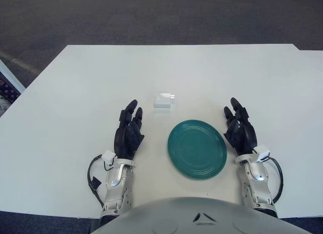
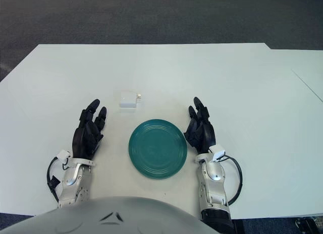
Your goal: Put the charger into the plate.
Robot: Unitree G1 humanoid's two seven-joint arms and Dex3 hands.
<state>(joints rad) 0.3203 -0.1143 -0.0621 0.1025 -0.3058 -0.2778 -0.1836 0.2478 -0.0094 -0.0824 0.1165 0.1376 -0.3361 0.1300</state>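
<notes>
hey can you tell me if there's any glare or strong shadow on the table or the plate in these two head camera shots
Left eye view: even, soft light; the white table shows no hot spots, and the teal plate carries only a faint sheen. Right eye view: the same; the charger and each robot hand, left and right, cast only thin, soft shadows.

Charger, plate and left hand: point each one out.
charger (image 1: 163, 101), left eye view, on the middle of its white body.
plate (image 1: 197, 149), left eye view, on the bare centre of the green dish.
left hand (image 1: 128, 131), left eye view, on the back of the hand.
</notes>
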